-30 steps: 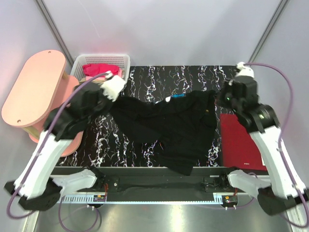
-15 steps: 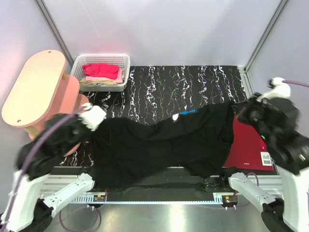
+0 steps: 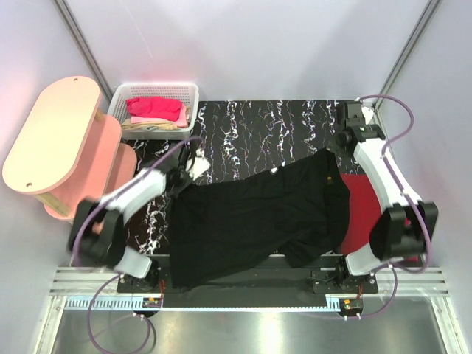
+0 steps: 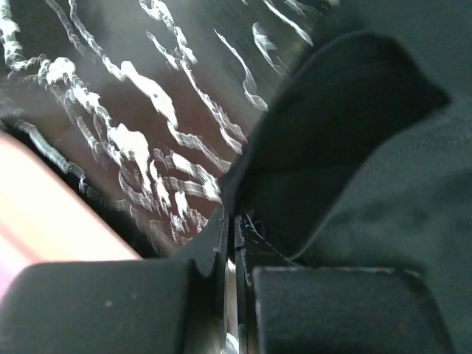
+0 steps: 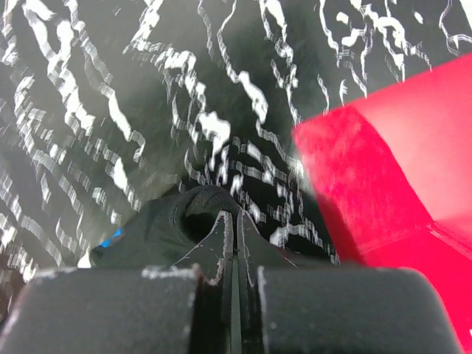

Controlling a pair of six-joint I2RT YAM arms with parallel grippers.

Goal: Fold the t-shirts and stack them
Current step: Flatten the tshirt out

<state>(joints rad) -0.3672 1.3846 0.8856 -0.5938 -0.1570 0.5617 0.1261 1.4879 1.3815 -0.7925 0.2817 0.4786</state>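
Black t-shirt (image 3: 258, 214) lies spread flat on the marbled table (image 3: 251, 122), with its near-left part draped past the front edge. Left gripper (image 4: 231, 225) is pinched tight on the shirt's left corner — cloth sits between the fingers. Right gripper (image 5: 231, 221) is likewise clamped on the far right corner, just beside the flat red item. Pink t-shirt (image 3: 155, 108) is in the white basket (image 3: 193, 99).

Left claw (image 4: 234, 221) and right claw (image 5: 231, 217) both tightly closed, low, at full forward reach.
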